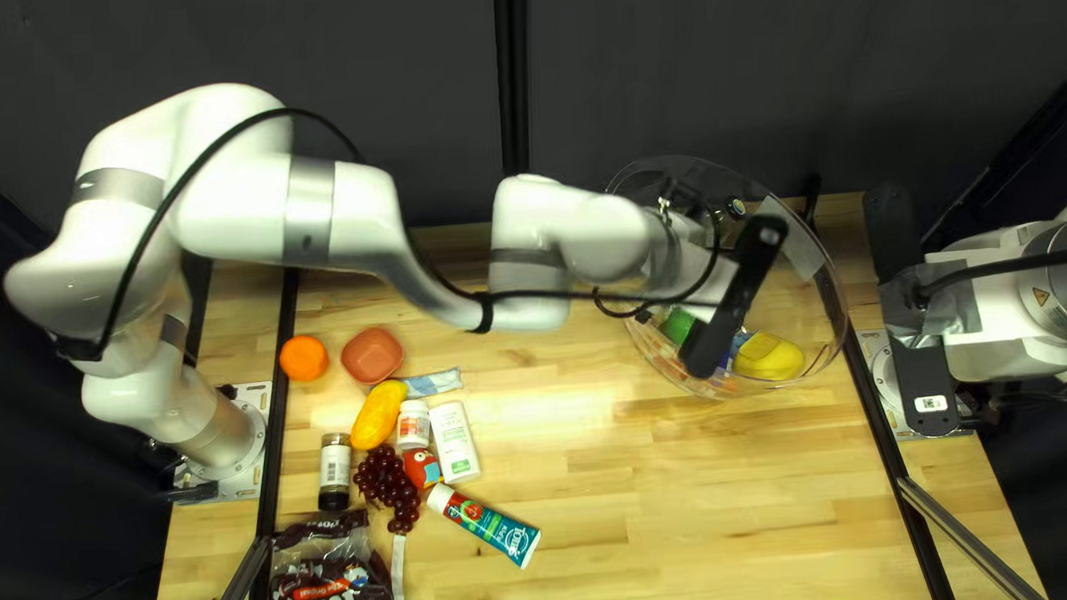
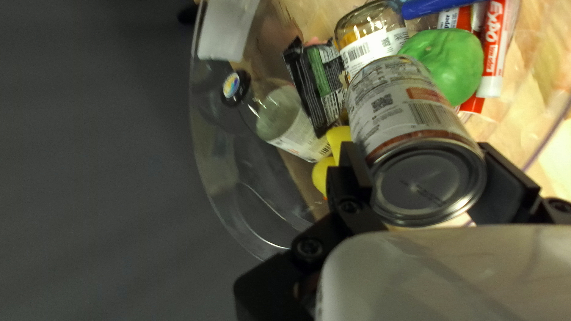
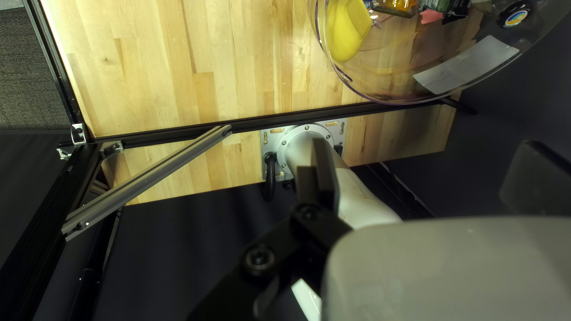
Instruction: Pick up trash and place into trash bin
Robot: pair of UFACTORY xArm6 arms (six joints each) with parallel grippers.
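Dark curtain (image 1: 364,90) closes off the far side of a pale wooden worktop (image 1: 642,514), and the clear bin (image 2: 220,148) stands towards the right of the top left view. The left end effector (image 2: 419,154) has a metal can (image 2: 410,113) clasped from both sides, tilted within the bin's opening. The right end effector (image 3: 425,154) is spread wide with nothing between its fingers, beside the bin.

Letting the can go looks like the next step, and the landing is the main worry. Its far end lies over or against a glass jar (image 2: 369,38) and a green lump (image 2: 449,65); seen along the grip, I can't tell whether it touches them. Dropped from any height, its weight could chip the jar, or it could roll off the uneven heap. The smooth, round side might also swivel if one finger lets go first.

The black fingers need room to part: opened too near the wall, they could push the light-looking bin along or tip it. Were the right arm to swing inward now, it could knock the rim or the left wrist.
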